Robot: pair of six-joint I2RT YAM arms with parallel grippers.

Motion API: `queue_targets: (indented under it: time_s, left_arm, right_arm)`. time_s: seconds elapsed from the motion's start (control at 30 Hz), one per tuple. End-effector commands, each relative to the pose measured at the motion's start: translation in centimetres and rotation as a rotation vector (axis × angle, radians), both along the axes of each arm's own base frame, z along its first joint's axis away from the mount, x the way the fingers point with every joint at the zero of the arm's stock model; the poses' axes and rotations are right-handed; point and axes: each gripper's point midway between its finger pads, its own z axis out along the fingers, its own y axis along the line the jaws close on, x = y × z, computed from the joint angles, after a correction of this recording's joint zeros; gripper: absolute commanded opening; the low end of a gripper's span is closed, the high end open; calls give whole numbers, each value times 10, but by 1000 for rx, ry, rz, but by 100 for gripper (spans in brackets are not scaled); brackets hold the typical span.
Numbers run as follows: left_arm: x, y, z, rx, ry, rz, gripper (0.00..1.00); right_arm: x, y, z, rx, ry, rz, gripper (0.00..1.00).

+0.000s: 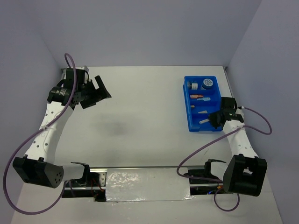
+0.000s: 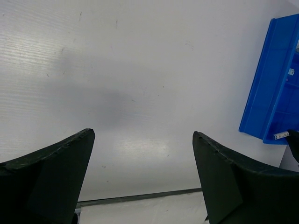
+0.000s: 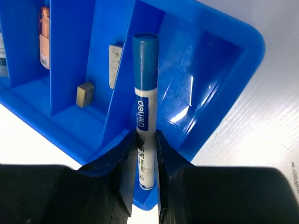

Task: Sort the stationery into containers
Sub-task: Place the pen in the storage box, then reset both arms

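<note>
We see the white bench [image 1: 140,126] and the blue tray [image 3: 212,51], just beneath the right gripper [image 3: 142,140] and well right of the left gripper [image 2: 142,132] — that one spread wide. The right one pinches a white pen [image 3: 145,93] — blue cap pointing right, over the tray's end compartment.

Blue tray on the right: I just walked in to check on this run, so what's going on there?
The right gripper is shut on a white pen with a blue cap, its uncapped end reaching into the blue tray's nearest end compartment. Neighbouring compartments already hold a tan stub and an orange piece. The left gripper is open and empty over the table.
</note>
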Motion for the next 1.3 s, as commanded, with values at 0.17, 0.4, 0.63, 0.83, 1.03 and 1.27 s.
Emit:
queue_targets:
  time_s: [0.17,0.4,0.63,0.83,1.03,1.27]
  left_arm:
    - [12,9,-1,42,-35,28,99]
    - [23,16,5,108,-50,1,99]
    - [31,47,20,281,-31,63,99]
    - [27,49,39,397,-82,72,99]
    - [-13,64,81,441,-261,124,99]
    - [-97,103,42,467,-273,272,99]
  right_arm:
    - [27,-11,25,-17,-74,3,48]
    - [42,-13,92,-68,-202,54,66]
    - [53,35,220,-314,-476,621,100]
    - [-47,48,298,-644,-494,822,100]
    - [-129,51,322,-719,-507,834,100]
    - [-195,41,315,-730,-588,796,100]
